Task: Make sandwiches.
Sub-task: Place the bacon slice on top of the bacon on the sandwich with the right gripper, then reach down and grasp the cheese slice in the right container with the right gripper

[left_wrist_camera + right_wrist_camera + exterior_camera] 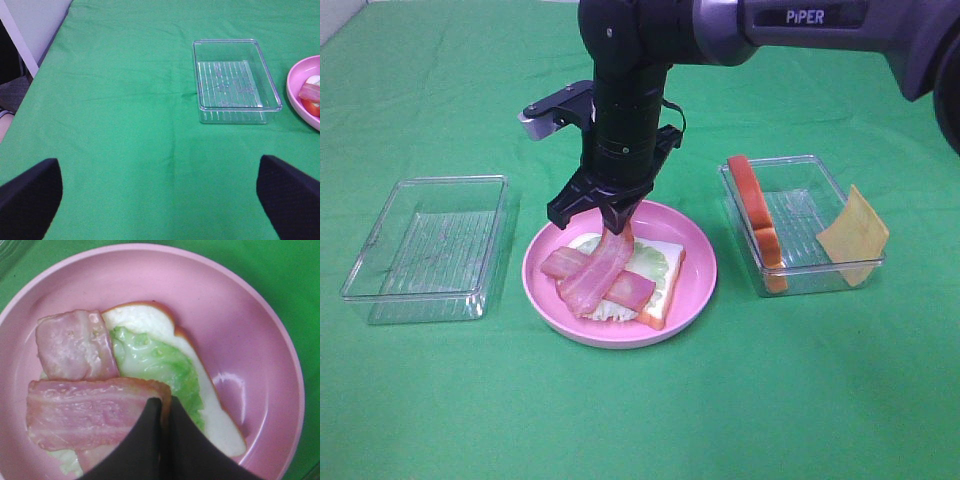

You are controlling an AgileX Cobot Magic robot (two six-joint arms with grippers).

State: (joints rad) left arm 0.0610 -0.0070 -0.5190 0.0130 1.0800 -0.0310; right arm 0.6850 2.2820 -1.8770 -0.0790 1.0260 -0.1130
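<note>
A pink plate in the middle holds a white bread slice with pale green lettuce and a bacon strip on it. My right gripper is above the plate, shut on the end of a second bacon strip that drapes across the first. The right wrist view shows the closed fingers pinching that strip over the lettuce and bread. My left gripper is open and empty, over bare cloth away from the plate.
An empty clear tray stands left of the plate; it also shows in the left wrist view. A clear tray on the right holds an upright bread slice, with a yellow cheese square leaning on its right wall. Green cloth covers the table.
</note>
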